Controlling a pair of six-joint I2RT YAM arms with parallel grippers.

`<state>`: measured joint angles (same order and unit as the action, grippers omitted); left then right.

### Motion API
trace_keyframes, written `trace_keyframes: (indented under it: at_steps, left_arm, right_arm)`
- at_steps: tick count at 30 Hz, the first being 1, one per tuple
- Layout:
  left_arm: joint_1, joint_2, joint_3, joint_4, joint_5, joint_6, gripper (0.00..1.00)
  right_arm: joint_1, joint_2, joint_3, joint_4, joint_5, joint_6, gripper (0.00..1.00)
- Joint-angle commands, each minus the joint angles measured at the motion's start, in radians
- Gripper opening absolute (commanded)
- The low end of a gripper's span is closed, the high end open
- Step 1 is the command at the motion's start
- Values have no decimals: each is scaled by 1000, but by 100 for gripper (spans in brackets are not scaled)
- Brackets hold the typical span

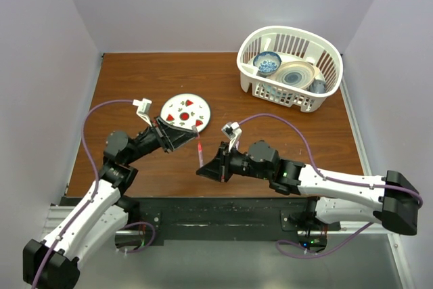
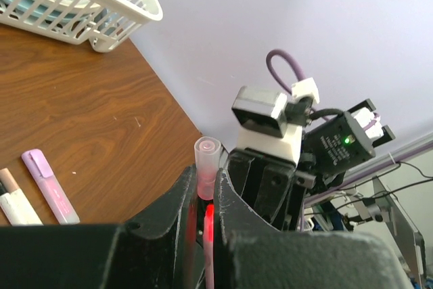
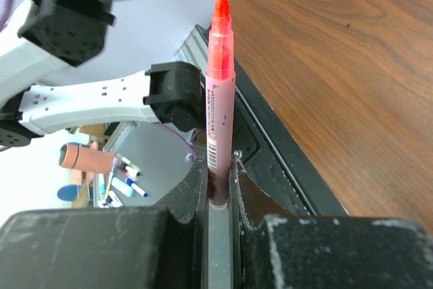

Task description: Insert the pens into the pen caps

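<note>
My left gripper (image 1: 191,139) (image 2: 205,191) is shut on a short, pale pink translucent pen cap (image 2: 206,160) that sticks out past its fingertips. My right gripper (image 1: 205,169) (image 3: 220,181) is shut on the lower end of a pale pink pen (image 3: 220,106) (image 1: 200,153). Its bare orange-red tip points up at the left gripper, just short of it. Whether tip and cap touch I cannot tell. Two capped pens lie on the wood in the left wrist view: a pale pink pen (image 2: 51,191) and a white pen (image 2: 15,199).
A white basket (image 1: 318,103) (image 2: 135,5) holding bowls stands at the back right. A round plate (image 1: 177,105) with red marks lies just behind the left gripper. The table's black front edge (image 3: 284,160) runs right below the right gripper.
</note>
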<state>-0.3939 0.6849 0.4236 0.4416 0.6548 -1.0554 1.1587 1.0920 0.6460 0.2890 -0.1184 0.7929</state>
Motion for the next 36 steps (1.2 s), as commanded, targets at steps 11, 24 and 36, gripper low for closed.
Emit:
trace_keyframes:
  at_steps: [11, 24, 36]
  left_arm:
    - [-6, -19, 50, -27, 5, 31, 0]
    - [-5, -48, -3, -10, 26, 17, 0]
    - [-5, -58, -23, -15, 48, 25, 0]
  right_arm:
    - [10, -11, -6, 64, 16, 2, 0]
    - [10, 2, 18, 59, 16, -6, 0]
    - [10, 23, 43, 59, 14, -14, 0]
